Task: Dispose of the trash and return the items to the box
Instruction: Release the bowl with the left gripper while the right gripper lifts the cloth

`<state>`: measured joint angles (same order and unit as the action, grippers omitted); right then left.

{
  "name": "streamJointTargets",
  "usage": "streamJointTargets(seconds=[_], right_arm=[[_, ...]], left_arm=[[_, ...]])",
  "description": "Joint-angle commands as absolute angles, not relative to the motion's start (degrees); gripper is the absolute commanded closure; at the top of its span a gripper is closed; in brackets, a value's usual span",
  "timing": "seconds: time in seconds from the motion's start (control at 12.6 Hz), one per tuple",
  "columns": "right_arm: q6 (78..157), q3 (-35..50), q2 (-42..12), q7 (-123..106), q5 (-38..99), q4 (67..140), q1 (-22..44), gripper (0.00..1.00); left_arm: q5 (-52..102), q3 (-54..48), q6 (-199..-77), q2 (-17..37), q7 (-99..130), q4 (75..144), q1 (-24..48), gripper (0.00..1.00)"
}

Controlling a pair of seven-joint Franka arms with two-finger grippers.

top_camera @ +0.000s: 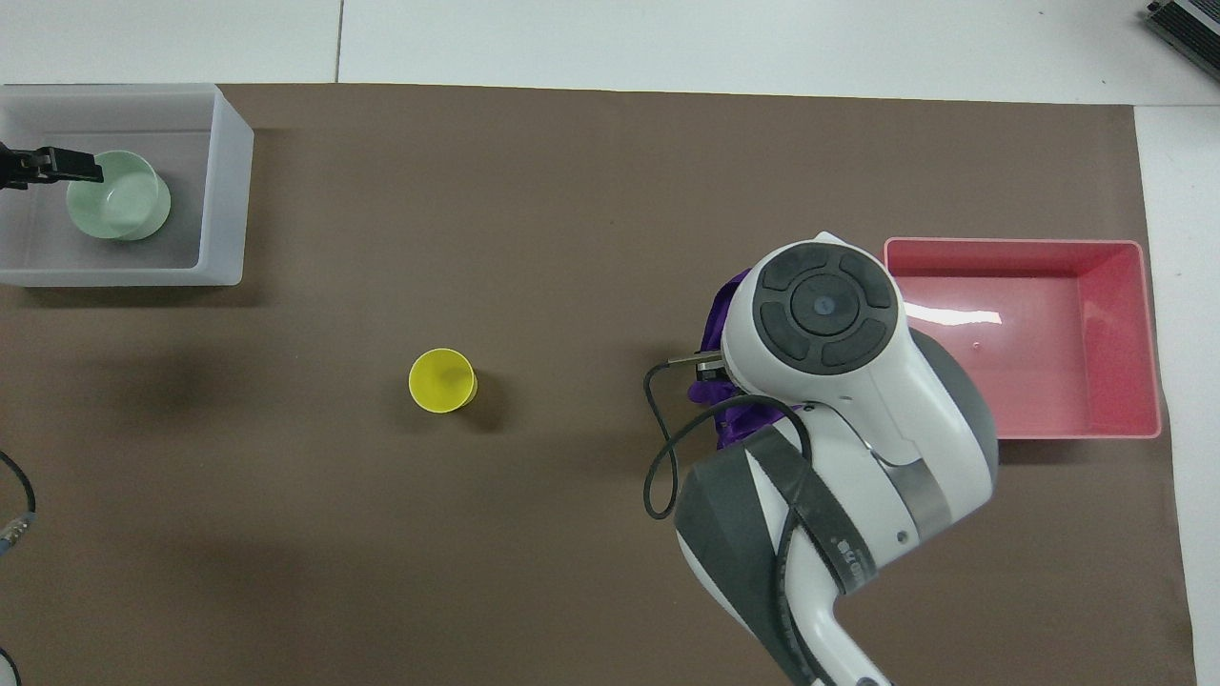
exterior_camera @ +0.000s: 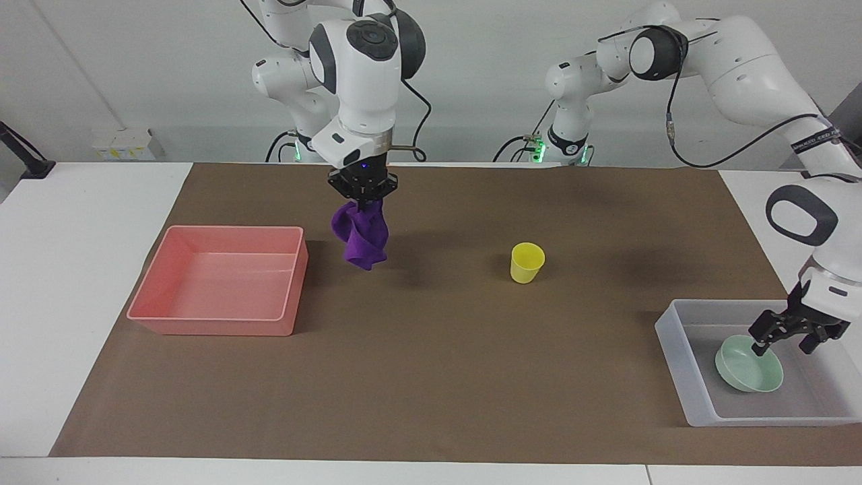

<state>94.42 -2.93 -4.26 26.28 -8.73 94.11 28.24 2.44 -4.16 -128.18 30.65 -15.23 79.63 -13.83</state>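
Trash here is a deep-purple soft cloth rag [exterior_camera: 362, 234], bunched in loose folds, and in the facing view it hangs clear of the brown paper mat [exterior_camera: 431, 377] from the right gripper [exterior_camera: 363, 196], whose fingers are closed on its upper folds. It hangs beside the pink rectangular plastic bin [exterior_camera: 279, 327], at about 3 o'clock from it. To do this step well, I judge the arm should carry the rag high enough that its limp tail passes over the bin's rim, and open only when the cloth is fully over the floor. At 4 o'clock in this view, the left gripper [exterior_camera: 785, 341] hangs with fingers spread just over the shallow mint-green bowl [exterior_camera: 748, 367], which rests free in the translucent whitish rectangular plastic box [exterior_camera: 677, 350]. The small yellow plastic cup [exterior_camera: 526, 263], smooth and tapered, stands upright on the mat.

In the overhead view only a strip of the rag [top_camera: 721, 314] shows past the right arm's wrist, at 9 o'clock from the pink bin [top_camera: 1148, 333]. The bowl [top_camera: 119, 195] lies in the box [top_camera: 224, 181] at 10 o'clock, the cup [top_camera: 442, 380] well apart from both
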Motion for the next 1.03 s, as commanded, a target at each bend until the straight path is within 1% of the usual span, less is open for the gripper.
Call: streamJointTargets(seconds=[0.0, 0.08, 0.24, 0.48, 0.63, 0.71, 0.87, 0.95], right_arm=[[88.97, -2.72, -3.96, 22.34, -9.84, 89.23, 25.59, 1.0], [87.38, -2.64, -3.61, 20.41, -9.84, 87.64, 24.27, 1.0], [85.79, -2.72, -2.55, 16.19, -9.84, 86.31, 21.81, 1.0], [85.87, -2.64, -0.53, 8.82, -10.37, 86.31, 16.54, 1.0], [85.96, -2.64, 0.0, 2.49, -10.81, 86.31, 12.15, 1.0], [86.39, -2.46, 0.17, -0.06, -10.81, 86.57, 9.87, 1.0], [87.97, -2.37, 1.23, -3.93, -10.2, 89.19, 4.95, 1.0], [89.98, -2.37, 2.19, -6.3, -9.93, 91.65, 2.4, 1.0]], left_arm=[[2.99, -3.43, -128.58, 17.71, -15.82, 94.97, -10.03, 0.0], [2.99, -3.51, -128.06, 14.1, -15.39, 98.92, -8.54, 0.0], [2.99, -3.51, -128.75, 8.64, -13.54, 106.39, -5.37, 0.0], [2.99, -3.51, -128.85, 2.92, -7.77, 113.09, -0.63, 0.0], [2.99, -3.6, -129.11, 1.5, -4.06, 116.18, 2.89, 0.0], [2.99, -3.6, -129.11, 1.15, -1.61, 117.06, 6.03, 0.0], [2.99, -3.6, -129.2, 0.44, 3.32, 119.87, 11.05, 0.0], [2.99, -3.6, -129.9, 0.35, 5.17, 121.01, 12.99, 0.0]])
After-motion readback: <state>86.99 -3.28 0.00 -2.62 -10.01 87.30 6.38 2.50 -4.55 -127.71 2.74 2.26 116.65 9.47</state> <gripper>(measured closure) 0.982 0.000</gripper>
